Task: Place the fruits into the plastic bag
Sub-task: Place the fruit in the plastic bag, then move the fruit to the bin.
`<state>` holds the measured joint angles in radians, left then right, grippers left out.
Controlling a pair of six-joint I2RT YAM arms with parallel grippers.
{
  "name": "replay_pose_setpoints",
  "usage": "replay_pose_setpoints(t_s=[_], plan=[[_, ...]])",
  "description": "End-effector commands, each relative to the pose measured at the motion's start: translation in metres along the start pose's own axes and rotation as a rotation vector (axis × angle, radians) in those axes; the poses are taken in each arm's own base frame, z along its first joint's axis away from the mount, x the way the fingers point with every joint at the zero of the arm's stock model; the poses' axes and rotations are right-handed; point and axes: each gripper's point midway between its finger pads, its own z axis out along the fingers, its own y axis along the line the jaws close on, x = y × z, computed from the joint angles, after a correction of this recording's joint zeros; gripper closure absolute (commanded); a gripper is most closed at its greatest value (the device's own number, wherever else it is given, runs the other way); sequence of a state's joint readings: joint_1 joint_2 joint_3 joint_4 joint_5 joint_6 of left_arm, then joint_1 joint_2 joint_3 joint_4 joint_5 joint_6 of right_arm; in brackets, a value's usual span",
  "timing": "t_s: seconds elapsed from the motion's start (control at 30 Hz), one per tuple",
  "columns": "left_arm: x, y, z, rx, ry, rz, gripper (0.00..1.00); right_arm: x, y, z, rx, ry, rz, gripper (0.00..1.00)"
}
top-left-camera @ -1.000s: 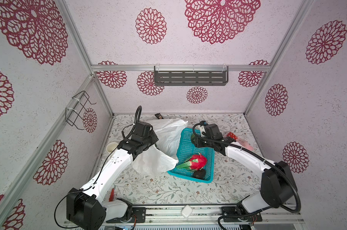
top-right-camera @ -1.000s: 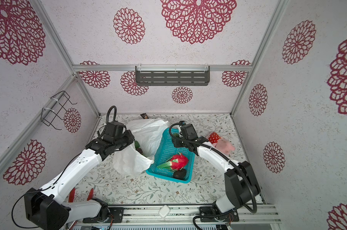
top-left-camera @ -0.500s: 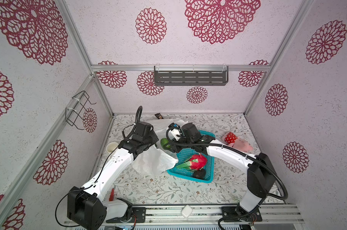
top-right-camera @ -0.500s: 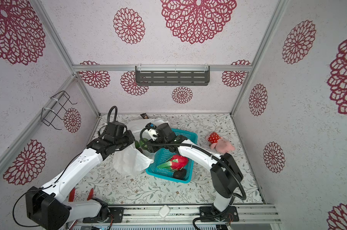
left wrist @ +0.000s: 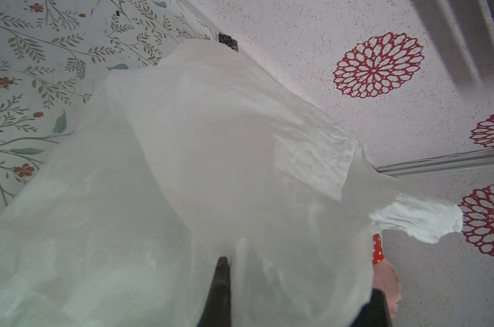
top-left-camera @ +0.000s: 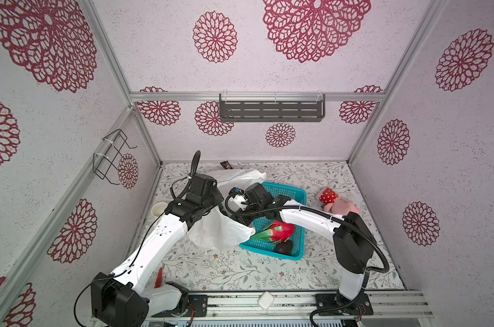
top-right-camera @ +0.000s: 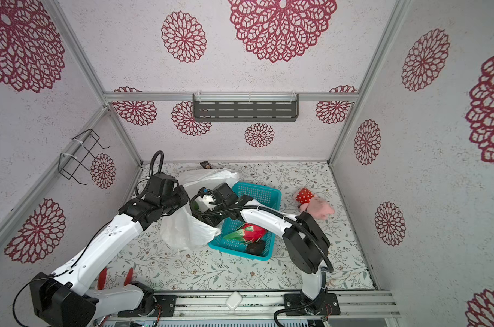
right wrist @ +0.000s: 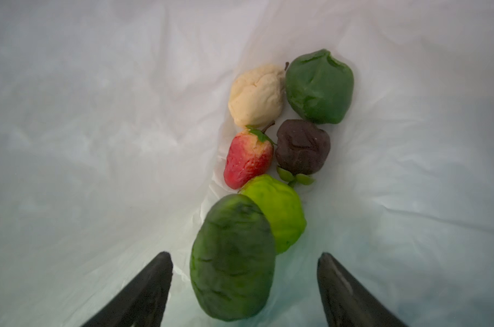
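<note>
Dragon fruit (top-left-camera: 281, 230): green tip twd bag (top-left-camera: 214, 230)

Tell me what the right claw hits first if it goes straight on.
Probably the dark green fruit, just ahead of the open right claw inside the plastic bag; depth is unclear.

Both top views are bright and evenly lit; only faint, soft shadows fall on the floral table (top-left-camera: 240, 271). The patterned walls (top-left-camera: 310, 73) splay outward, stretched by a wide lens toward the corners. The left wrist view is pale and hazy, with a white glow passing through the plastic bag (left wrist: 211, 141), whose near folds are blurred. The right wrist view is dimmer and diffuse. There the nearest dark green fruit (right wrist: 233, 257) is smeared, and the right gripper (right wrist: 244, 288) shows as two soft-edged dark fingertips (right wrist: 152, 283).
</note>
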<state>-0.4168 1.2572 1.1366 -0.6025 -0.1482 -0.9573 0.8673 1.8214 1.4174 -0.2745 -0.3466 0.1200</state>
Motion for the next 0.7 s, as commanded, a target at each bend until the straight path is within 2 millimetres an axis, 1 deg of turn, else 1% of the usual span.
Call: replay_pose_setpoints(t_s=[0.0, 0.17, 0.23, 0.33, 0.4, 0.5, 0.6, 0.67], plan=[[-0.005, -0.005, -0.002, 0.004, -0.019, 0.003, 1.0, -0.04, -0.002, -0.044, 0.077, -0.16, -0.052, 0.16], [-0.006, -0.005, -0.001, 0.002, -0.02, 0.011, 1.0, -0.054, -0.022, -0.089, 0.148, -0.279, -0.005, 0.16], [-0.006, -0.006, 0.0, 0.002, -0.019, 0.015, 1.0, -0.054, -0.03, -0.106, 0.179, -0.315, 0.018, 0.15], [-0.006, -0.006, 0.002, -0.001, -0.019, 0.016, 1.0, -0.048, -0.052, -0.132, 0.256, -0.361, 0.077, 0.15], [-0.006, -0.007, 0.002, 0.002, -0.019, 0.02, 1.0, -0.037, -0.066, -0.146, 0.306, -0.367, 0.121, 0.15], [-0.006, -0.008, 0.004, 0.002, -0.018, 0.023, 1.0, -0.006, -0.081, -0.156, 0.389, -0.303, 0.161, 0.14], [-0.007, -0.009, 0.005, 0.003, -0.02, 0.025, 1.0, 0.033, -0.089, -0.152, 0.442, -0.174, 0.189, 0.14], [-0.007, -0.009, 0.007, 0.001, -0.017, 0.025, 1.0, 0.059, -0.089, -0.145, 0.444, -0.086, 0.207, 0.14]])
